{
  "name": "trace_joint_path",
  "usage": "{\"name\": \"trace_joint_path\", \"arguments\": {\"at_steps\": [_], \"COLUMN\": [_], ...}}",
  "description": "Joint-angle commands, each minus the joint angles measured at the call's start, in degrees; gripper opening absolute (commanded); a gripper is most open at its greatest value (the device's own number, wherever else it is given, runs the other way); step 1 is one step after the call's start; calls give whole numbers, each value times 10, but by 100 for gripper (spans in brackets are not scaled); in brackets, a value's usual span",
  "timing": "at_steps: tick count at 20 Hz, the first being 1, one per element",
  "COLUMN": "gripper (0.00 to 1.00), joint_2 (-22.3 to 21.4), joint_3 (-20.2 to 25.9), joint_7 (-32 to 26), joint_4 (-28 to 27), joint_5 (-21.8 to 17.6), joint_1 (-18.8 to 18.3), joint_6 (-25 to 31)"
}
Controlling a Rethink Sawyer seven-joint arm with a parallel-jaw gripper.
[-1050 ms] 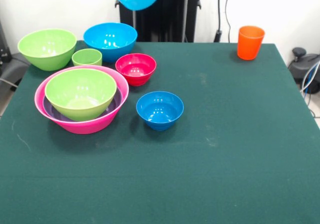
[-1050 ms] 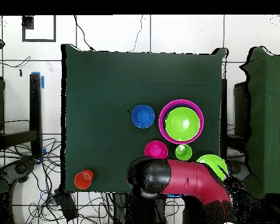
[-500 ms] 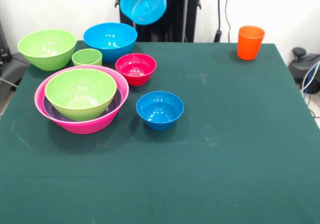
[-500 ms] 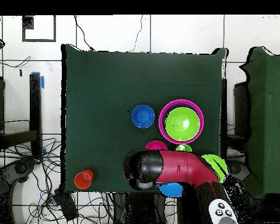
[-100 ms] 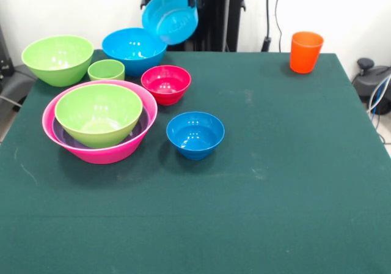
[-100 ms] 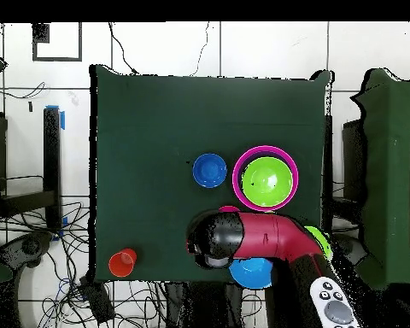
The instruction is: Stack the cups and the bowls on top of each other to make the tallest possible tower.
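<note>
Front and overhead views of a green-covered desk (image 5: 275, 182). Landmark: the huge glossy pink plastic bowl (image 5: 122, 150), which holds a wide purple bowl (image 5: 66, 137) and, nested inside that, a lime-green bowl (image 5: 98, 114). Just beside the pink bowl, toward the desk's middle, stands a small blue bowl (image 5: 195, 134). Just behind the pink bowl sit a short lime-green cup (image 5: 106, 70) and a small red bowl (image 5: 165, 84). Farther behind it are a second lime-green bowl (image 5: 57, 59) at the desk's corner and a large blue bowl (image 5: 131, 49). A teal plastic bowl (image 5: 170, 16) hangs in the air, tilted steeply with its opening facing forward, above and just beside the large blue bowl's rim. The hand is visible at the teal bowl's upper edge, pinching it. In the overhead view the red and black arm (image 6: 264, 239) covers the red bowl and cup. A ribbed orange tumbler (image 5: 305, 52) stands upright well apart from the pink bowl, at the opposite far corner.
</note>
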Motion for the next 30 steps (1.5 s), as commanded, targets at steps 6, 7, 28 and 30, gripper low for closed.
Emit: {"name": "trace_joint_path", "arguments": {"at_steps": [6,7,28,30], "gripper": [0,0,0,0], "joint_2": [70,77,146,156], "joint_3": [15,17,62,68], "joint_7": [-32,-38,-118,-127], "joint_4": [-93,-106,-210,-226], "joint_5": [-84,-89,-130,-133], "joint_1": [-16,-18,-64,-67], "joint_6": [-48,-44,-1,6]}}
